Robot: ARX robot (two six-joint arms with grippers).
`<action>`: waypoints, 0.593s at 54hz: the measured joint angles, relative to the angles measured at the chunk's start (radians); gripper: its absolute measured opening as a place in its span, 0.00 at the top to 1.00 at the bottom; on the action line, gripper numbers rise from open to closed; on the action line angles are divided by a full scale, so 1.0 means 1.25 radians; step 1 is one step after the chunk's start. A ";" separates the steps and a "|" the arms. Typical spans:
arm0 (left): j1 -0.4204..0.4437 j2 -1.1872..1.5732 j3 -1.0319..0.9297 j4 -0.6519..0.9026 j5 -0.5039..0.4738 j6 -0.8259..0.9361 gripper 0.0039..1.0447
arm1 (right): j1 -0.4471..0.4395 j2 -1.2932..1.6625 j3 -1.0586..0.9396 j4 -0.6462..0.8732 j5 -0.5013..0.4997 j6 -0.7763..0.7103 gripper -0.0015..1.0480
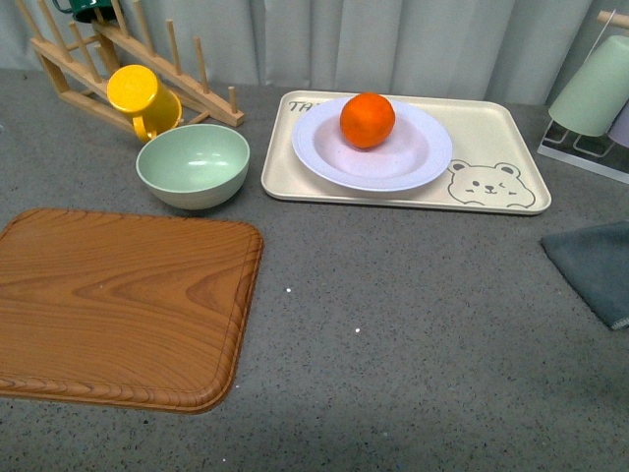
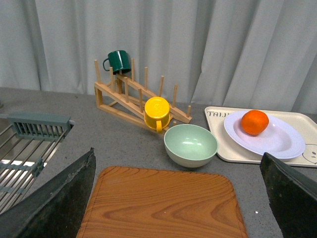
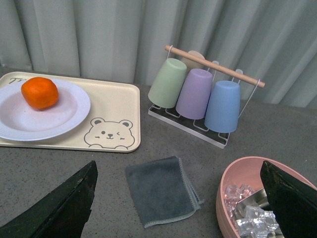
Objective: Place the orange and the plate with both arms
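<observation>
The orange (image 1: 368, 119) sits in the white plate (image 1: 413, 162), which rests on the beige bear tray (image 1: 501, 128) at the back of the table. Both show in the left wrist view as the orange (image 2: 254, 122) on the plate (image 2: 282, 144), and in the right wrist view as the orange (image 3: 39, 92) on the plate (image 3: 59, 116). Neither arm appears in the front view. My left gripper (image 2: 178, 198) is open, hanging above the wooden board (image 2: 163, 203). My right gripper (image 3: 181, 198) is open above the grey cloth (image 3: 161, 196). Nothing is between either pair of fingers.
A pale green bowl (image 1: 193, 164) stands left of the tray, with a yellow mug (image 1: 142, 98) on a wooden rack (image 1: 187, 74) behind it. A cup stand (image 3: 198, 94) with four cups, a pink bowl of ice (image 3: 247, 203) and a sink rack (image 2: 25, 148) flank the area.
</observation>
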 joint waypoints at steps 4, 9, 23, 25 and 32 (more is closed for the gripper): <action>0.000 0.000 0.000 0.000 0.000 0.000 0.06 | -0.008 -0.092 -0.026 -0.009 -0.044 0.013 0.14; 0.000 0.000 0.000 0.000 0.000 0.000 0.06 | -0.037 -0.163 -0.041 -0.003 -0.146 0.071 0.29; 0.000 0.000 0.000 0.000 0.000 0.000 0.06 | -0.135 -0.233 -0.069 -0.045 -0.242 0.111 0.70; 0.000 0.000 0.000 0.000 0.000 0.000 0.06 | -0.136 -0.243 -0.082 -0.037 -0.244 0.112 0.76; 0.000 0.000 0.000 0.000 0.000 0.000 0.06 | -0.136 -0.277 -0.084 -0.065 -0.243 0.112 0.99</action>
